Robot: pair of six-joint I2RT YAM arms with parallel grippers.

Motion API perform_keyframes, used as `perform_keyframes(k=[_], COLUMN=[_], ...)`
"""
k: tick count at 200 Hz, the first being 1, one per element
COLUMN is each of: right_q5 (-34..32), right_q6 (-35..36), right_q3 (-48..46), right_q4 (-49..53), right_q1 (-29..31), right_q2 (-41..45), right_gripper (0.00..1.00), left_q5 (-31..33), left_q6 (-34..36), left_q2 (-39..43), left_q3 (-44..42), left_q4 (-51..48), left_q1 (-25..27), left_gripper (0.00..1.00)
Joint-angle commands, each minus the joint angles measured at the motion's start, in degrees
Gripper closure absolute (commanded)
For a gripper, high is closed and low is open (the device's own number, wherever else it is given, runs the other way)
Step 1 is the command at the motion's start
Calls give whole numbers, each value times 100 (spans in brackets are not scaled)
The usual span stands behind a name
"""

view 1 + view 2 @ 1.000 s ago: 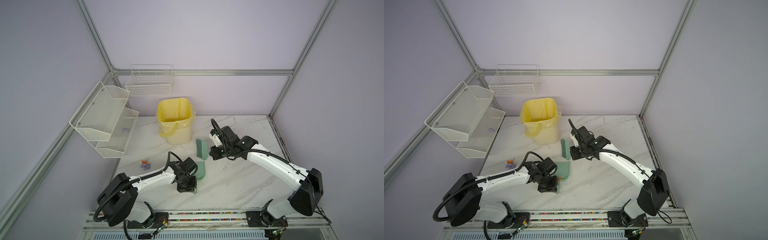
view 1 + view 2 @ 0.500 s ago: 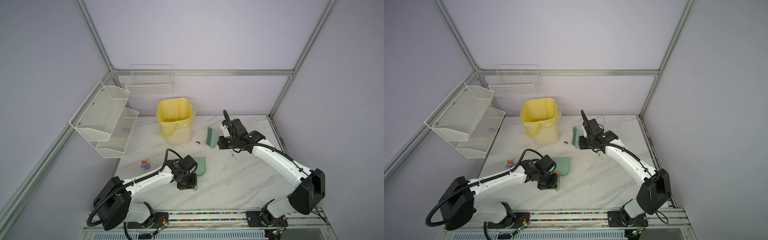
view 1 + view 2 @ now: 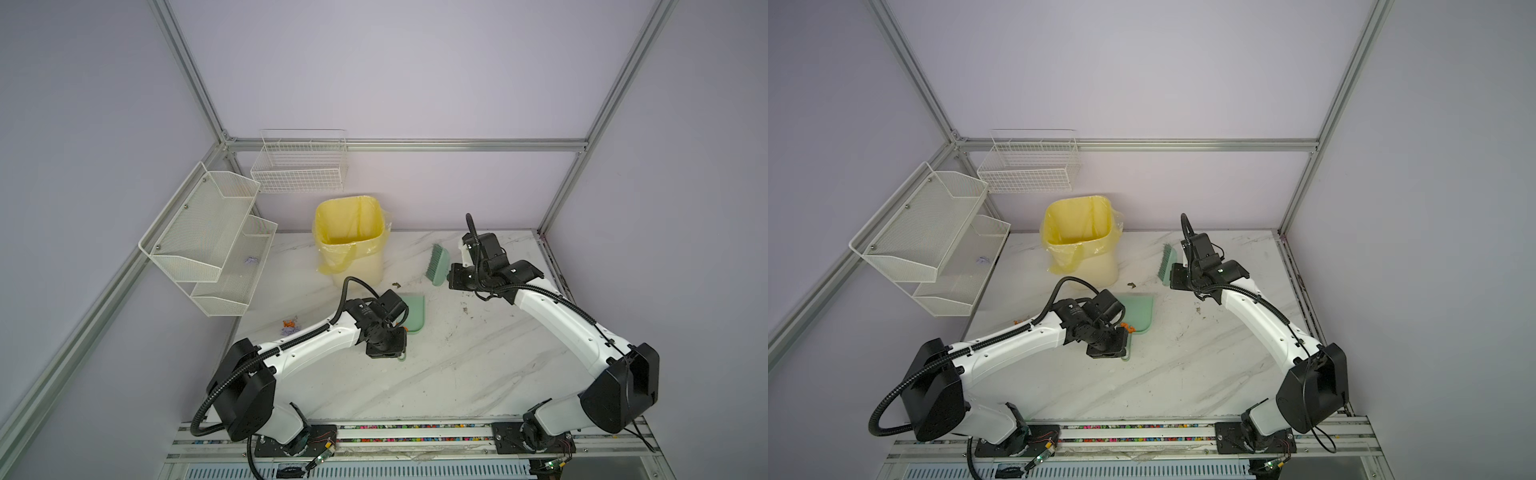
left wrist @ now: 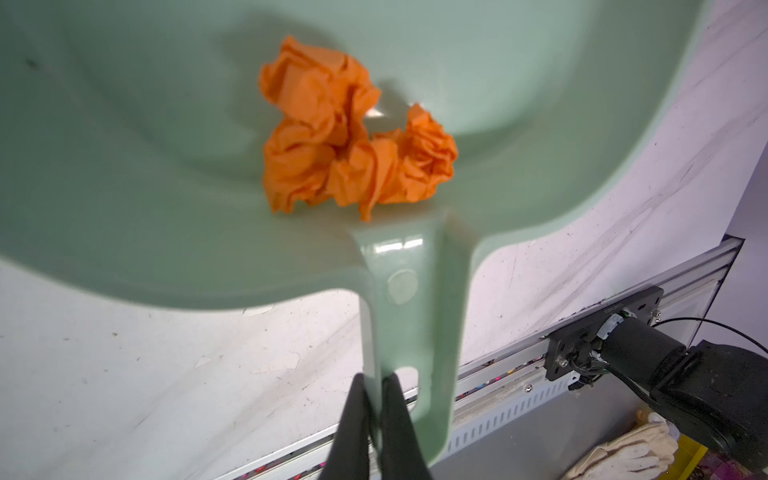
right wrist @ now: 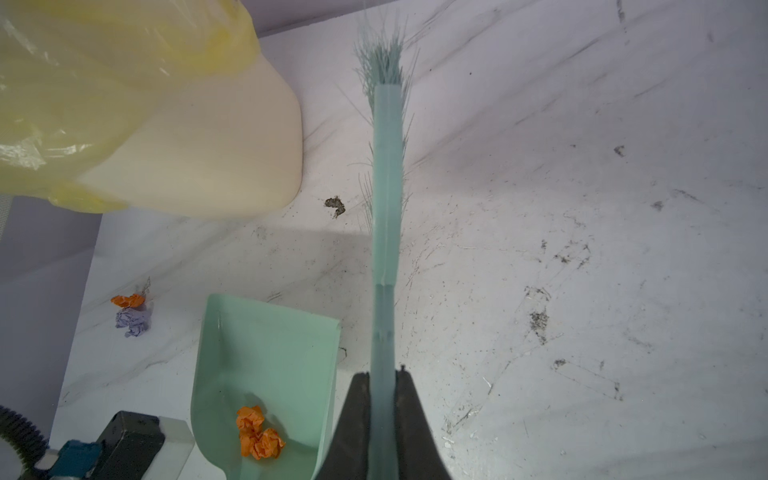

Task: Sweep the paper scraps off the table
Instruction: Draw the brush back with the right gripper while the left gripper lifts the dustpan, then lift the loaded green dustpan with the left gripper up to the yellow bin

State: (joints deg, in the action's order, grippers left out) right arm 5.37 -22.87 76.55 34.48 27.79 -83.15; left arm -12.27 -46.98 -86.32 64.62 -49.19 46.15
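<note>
Read a top view as a clock face centred on the table (image 3: pixel 457 374). The green dustpan (image 3: pixel 414 311) lies at the centre, with its open mouth toward 12 o'clock and its handle toward 6. The left gripper (image 4: pixel 373 388) has its jaws pinched tight on one side of the handle's looped end. A small bunch of orange paper scraps (image 4: pixel 353 145) sits at the back of the pan, right where the handle joins. The right wrist view shows the same paper scraps (image 5: pixel 258 432) in that spot. Two loose scraps (image 3: pixel 289 327), orange touching lilac, lie on the table at 9 o'clock, well apart from the dustpan. A lilac scrap (image 3: pixel 250 260) rests in the lower wire shelf (image 3: pixel 216 286) at 10 o'clock. The bin (image 3: pixel 365 270) with its yellow bag stands at 11 o'clock. The right gripper (image 5: pixel 384 380) is at 1 o'clock, with its jaws clamped on the handle of the green brush (image 3: pixel 437 264). The brush's bristles face 9 o'clock toward the bin. The brush seems to hang clear of the table, though no view settles that. A dark crumb (image 5: pixel 336 206) lies between the bin and the brush.
</note>
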Motion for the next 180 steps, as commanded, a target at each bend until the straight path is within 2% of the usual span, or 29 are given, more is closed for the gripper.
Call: perform_keyframes(k=[1, 68, 95, 180], right_q5=[-18, -59, -97, -135], right_q6=[-90, -18, -33, -101], right_q3=[-101, -296, -481, -797], right_q4=[-257, -367, -513, -842], right_q1=[-104, -368, -441, -607], right_q2=[253, 416, 762, 948], right_gripper=[100, 100, 100, 100], left_q5=[107, 239, 287, 76], left_q6=[275, 303, 275, 188], left_q2=[-63, -335, -418, -448], left_q3=[796, 1414, 1648, 2472], left_q4=[-187, -444, -540, -583], left_q1=[-27, -26, -29, -42], left_gripper=[100, 100, 100, 100])
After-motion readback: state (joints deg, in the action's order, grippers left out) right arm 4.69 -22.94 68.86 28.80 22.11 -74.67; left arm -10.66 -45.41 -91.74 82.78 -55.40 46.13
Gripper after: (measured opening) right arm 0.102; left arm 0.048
